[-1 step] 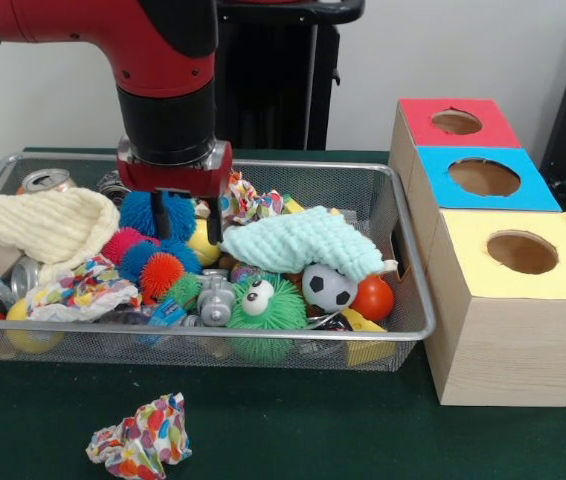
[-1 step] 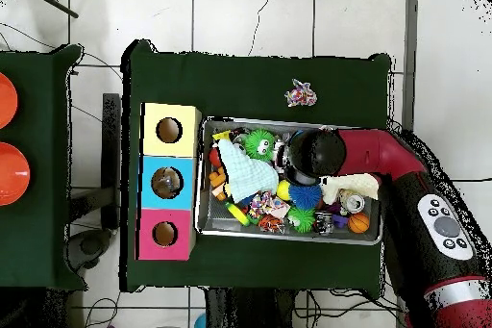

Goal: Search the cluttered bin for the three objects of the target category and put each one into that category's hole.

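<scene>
My gripper (image 1: 186, 222) hangs low inside the wire bin (image 1: 403, 250), its fingers apart and open. One finger (image 1: 160, 213) is in front of a blue spiky ball (image 1: 138, 212); the other (image 1: 213, 225) is beside a yellow ball (image 1: 203, 247). Nothing is visibly held. Around it lie crumpled patterned paper (image 1: 83, 285), more of it (image 1: 251, 200) behind, an orange spiky ball (image 1: 161, 275), a green googly-eyed fuzzy toy (image 1: 268, 310), a soccer ball (image 1: 328, 288) and a mint cloth (image 1: 303, 243). In the overhead view the arm's head (image 2: 313, 153) covers the bin's middle (image 2: 288, 124).
A wooden box with a red hole (image 1: 456, 122), a blue hole (image 1: 484, 177) and a yellow hole (image 1: 522, 252) stands right of the bin. One crumpled paper ball (image 1: 139, 441) lies on the green table in front. Cans (image 1: 45, 181) and a cream cloth (image 1: 43, 225) fill the bin's left end.
</scene>
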